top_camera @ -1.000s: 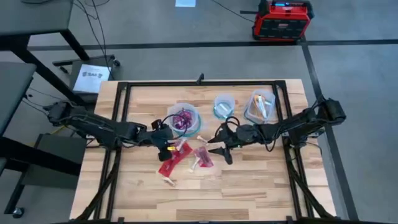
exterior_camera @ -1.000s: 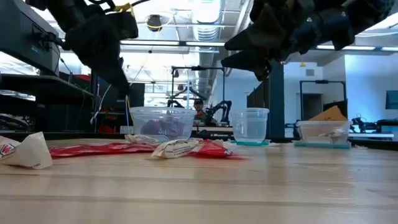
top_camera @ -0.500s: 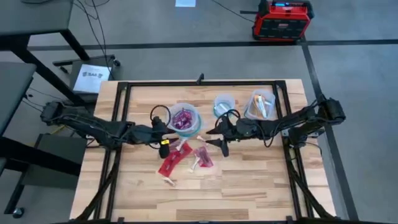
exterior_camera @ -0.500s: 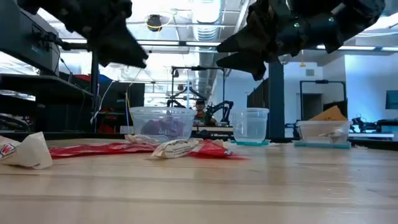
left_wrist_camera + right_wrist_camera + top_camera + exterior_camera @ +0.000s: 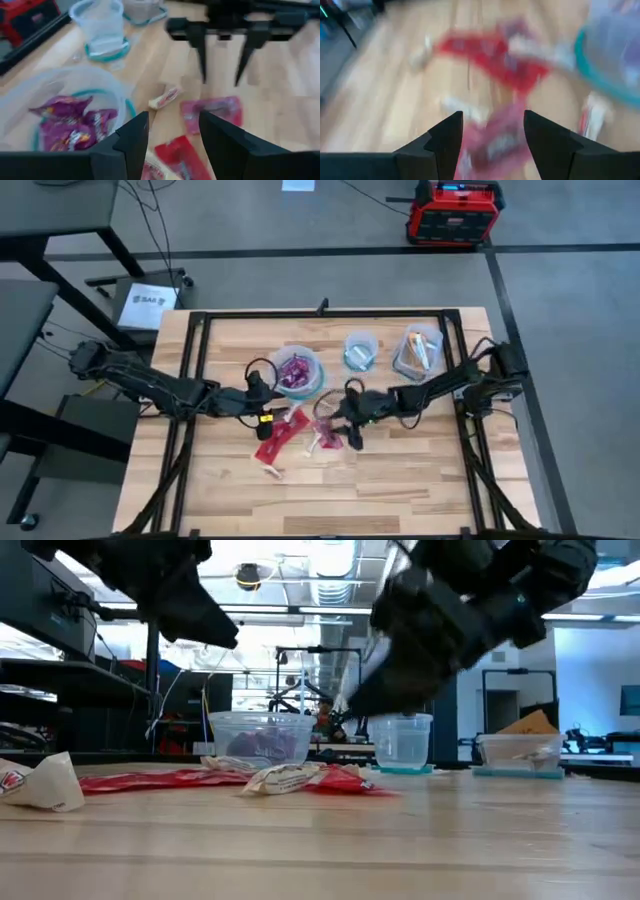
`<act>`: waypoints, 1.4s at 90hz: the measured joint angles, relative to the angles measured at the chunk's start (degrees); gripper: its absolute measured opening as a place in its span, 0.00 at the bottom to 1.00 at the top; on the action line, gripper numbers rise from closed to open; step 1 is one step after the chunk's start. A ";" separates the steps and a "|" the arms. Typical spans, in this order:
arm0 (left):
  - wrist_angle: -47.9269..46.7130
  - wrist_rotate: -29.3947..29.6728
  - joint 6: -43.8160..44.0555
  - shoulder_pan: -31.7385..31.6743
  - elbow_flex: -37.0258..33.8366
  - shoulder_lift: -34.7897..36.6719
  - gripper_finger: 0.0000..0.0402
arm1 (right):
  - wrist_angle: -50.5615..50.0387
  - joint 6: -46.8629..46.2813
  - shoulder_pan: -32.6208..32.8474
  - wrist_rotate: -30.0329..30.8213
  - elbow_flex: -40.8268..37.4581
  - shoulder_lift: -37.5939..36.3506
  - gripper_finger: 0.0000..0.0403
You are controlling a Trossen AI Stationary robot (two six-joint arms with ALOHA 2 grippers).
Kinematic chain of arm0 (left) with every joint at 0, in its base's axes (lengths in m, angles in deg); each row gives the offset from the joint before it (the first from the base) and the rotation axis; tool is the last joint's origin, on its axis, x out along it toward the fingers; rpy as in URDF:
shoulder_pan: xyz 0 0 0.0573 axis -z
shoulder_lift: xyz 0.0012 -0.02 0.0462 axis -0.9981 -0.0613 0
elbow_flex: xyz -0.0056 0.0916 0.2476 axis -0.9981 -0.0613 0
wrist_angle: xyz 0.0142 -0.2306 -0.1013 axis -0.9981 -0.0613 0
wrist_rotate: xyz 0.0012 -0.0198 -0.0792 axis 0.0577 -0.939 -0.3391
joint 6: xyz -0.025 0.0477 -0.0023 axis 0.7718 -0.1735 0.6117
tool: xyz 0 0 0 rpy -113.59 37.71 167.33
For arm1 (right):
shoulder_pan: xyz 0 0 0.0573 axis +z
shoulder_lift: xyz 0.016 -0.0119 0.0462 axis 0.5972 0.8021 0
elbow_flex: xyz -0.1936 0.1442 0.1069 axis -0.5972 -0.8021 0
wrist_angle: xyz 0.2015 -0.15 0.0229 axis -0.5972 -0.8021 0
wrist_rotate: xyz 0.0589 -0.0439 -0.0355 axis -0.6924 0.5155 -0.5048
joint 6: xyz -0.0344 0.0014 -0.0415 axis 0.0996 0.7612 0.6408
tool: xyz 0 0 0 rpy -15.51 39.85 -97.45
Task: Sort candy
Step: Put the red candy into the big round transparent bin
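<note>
Loose candy lies mid-table: red packets (image 5: 276, 434), a magenta packet (image 5: 326, 432) and a pale wrapper (image 5: 270, 470). My left gripper (image 5: 262, 404) hovers open beside the blue-rimmed bowl of purple candy (image 5: 297, 372); between its fingers (image 5: 173, 115) I see red packets (image 5: 176, 157) below. My right gripper (image 5: 345, 428) is open and angled down just over the magenta packet (image 5: 497, 142), which shows between its fingers (image 5: 493, 117). I cannot see it touching the packet. The left wrist view shows the right gripper (image 5: 223, 50) opposite, fingers apart.
A clear cup (image 5: 359, 350) and a container holding orange-white bars (image 5: 420, 350) stand at the far right of the bowl. A small white-red sweet (image 5: 165, 97) lies by the bowl. The black frame rails (image 5: 190, 380) run along both sides.
My right gripper has reached toward the table's left and near edge and dropped toward the magenta packet, tipping downward. My left gripper has risen a little and tipped from pointing down to nearly level. The candy has stayed put.
</note>
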 joint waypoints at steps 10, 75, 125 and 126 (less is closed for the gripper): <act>0.47 2.09 -1.07 1.37 -0.02 0.02 0.40 | -7.54 -0.26 2.22 3.49 3.12 0.73 0.48; -1.89 2.11 -1.16 1.42 0.00 0.07 0.40 | -17.14 -6.00 4.60 13.10 14.56 13.98 0.11; -2.09 2.09 -1.16 1.42 0.00 0.07 0.40 | -31.23 10.48 -1.25 17.09 22.24 -0.75 0.00; -2.10 2.09 -1.16 1.42 0.00 0.07 0.40 | -31.14 10.48 -1.63 17.08 22.37 -0.96 0.00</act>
